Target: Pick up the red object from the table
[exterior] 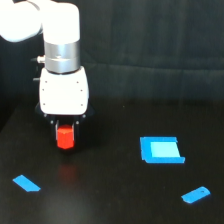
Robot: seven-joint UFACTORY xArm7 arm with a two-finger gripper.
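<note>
The gripper (65, 131) is gripping the red object (65, 138) above the table (110, 195); a blue square piece (161, 150) is lying at its three o'clock

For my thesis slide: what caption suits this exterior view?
White arm's pincer holding the red block just above the black table, with three blue pieces scattered around.

We see a lab-style robot test bench: a matte black table (115, 195), dark curtain (150, 50), white arm (60, 45)
</note>
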